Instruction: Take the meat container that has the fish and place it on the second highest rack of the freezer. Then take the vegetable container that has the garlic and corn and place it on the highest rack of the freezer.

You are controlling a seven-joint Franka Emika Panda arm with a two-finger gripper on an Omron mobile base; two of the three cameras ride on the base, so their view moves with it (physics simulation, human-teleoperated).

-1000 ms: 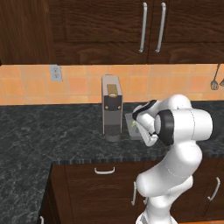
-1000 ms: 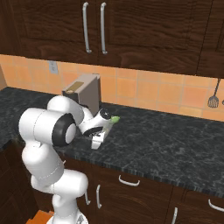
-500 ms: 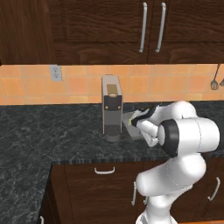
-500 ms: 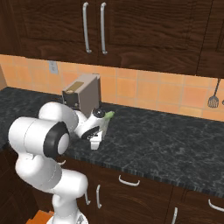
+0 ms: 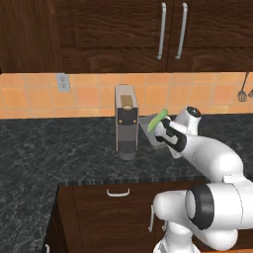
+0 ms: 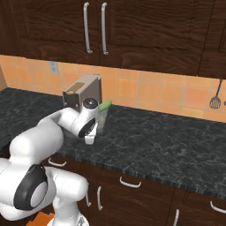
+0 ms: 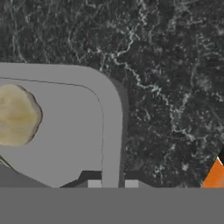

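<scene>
My gripper [image 7: 112, 183] is shut on the rim of the vegetable container [image 7: 70, 131], a shallow grey tray. The pale tan garlic [image 7: 17, 114] lies inside it. In the left base view the vegetable container [image 5: 149, 132] hangs tilted above the dark counter, right of the coffee machine, with the yellow-green corn [image 5: 157, 120] sticking up from it. My gripper [image 5: 163, 134] holds its right edge. From the right base view, the corn [image 6: 104, 105] shows above the hand [image 6: 90, 128]. The freezer, its racks and the fish are out of view.
A grey coffee machine [image 5: 126, 121] stands on the black stone counter [image 5: 59, 148] close to the left of the tray. An outlet [image 5: 63, 82] sits on the orange tiled wall. Dark cabinets [image 5: 148, 29] hang overhead. A spatula [image 6: 215, 98] hangs far right.
The arm's elbow has swung down and out to the side, and the hand has turned. The tray stays in the grip near the coffee machine, a little higher.
</scene>
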